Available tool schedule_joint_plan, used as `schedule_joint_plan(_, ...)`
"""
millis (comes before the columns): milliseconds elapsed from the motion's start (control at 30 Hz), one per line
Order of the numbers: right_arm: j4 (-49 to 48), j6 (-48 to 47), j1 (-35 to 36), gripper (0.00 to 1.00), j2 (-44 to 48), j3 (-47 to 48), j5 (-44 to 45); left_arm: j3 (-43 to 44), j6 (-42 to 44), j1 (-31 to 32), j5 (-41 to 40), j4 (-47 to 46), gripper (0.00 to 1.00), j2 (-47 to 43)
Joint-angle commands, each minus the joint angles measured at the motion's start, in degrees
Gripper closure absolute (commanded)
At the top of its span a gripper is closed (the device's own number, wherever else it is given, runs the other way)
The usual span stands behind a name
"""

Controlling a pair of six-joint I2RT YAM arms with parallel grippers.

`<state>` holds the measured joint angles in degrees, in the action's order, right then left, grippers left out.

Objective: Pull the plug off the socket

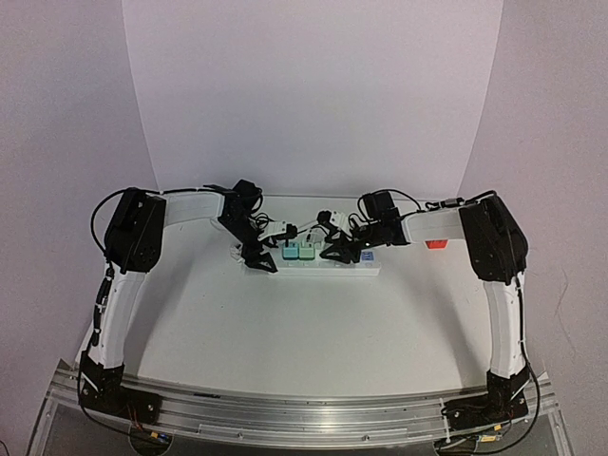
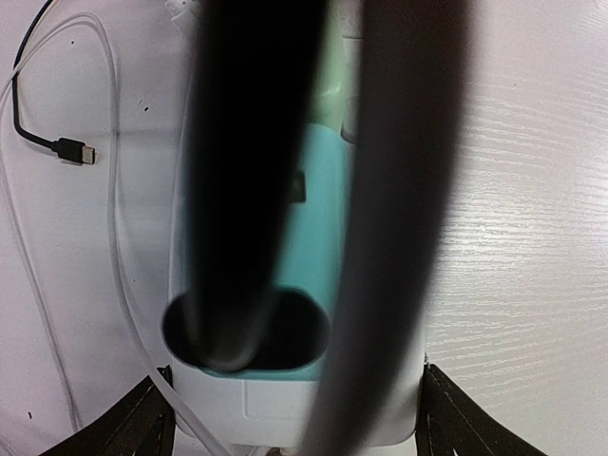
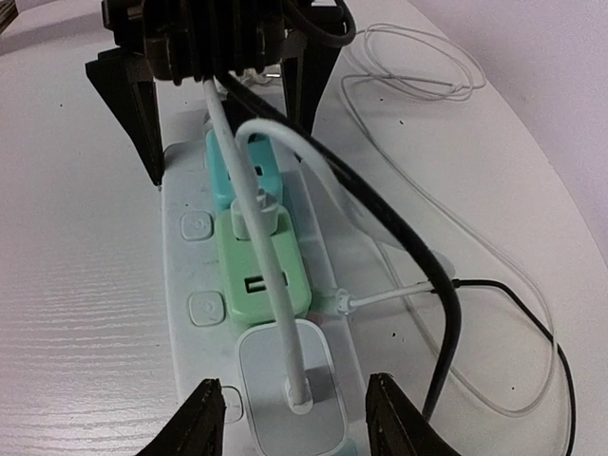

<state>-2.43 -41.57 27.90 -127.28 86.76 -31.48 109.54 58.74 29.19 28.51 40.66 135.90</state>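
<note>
The socket (image 1: 369, 269) is a long white power strip lying across the table's far middle. Three plugs sit in it side by side: a teal plug (image 3: 231, 169), a green plug (image 3: 262, 262) and a white plug (image 3: 285, 366) with a white cable rising from it. My right gripper (image 3: 292, 380) is open, its fingers on either side of the white plug with a gap on each side. My left gripper (image 2: 293, 372) is shut on the left end of the socket (image 2: 285, 408), one finger against each long side. Blurred dark cables hide much of the left wrist view.
A black cable (image 3: 446, 304) and thin white cords (image 3: 418, 66) trail over the table beside the strip. A loose black connector (image 2: 74, 150) lies behind the strip. Round switches (image 3: 195, 226) line the strip's edge. The white backdrop stands behind.
</note>
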Motion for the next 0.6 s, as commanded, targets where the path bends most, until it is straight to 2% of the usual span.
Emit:
schedule_joint_plan(0, 2.3, -2.6, 0.3, 0.53, -1.7, 3.0, -0.4, -0.1, 2.4, -0.3, -4.2, 3.5, 1.00, 3.9)
schedule_joint_plan(267, 2.3, -2.8, 0.7, 0.61, -2.3, 4.2, -1.3, 0.0, 2.2, -0.3, -4.0, 3.7, 1.00, 3.9)
schedule_joint_plan(400, 3.5, -3.1, 0.8, 0.68, -2.8, 4.6, -1.0, 0.0, 2.2, -0.2, -4.0, 3.7, 1.00, 3.9)
schedule_joint_plan(567, 4.4, -4.5, 0.8, 0.70, -3.0, 4.6, 0.0, 0.1, 2.3, -0.3, -4.0, 4.0, 1.00, 3.8)
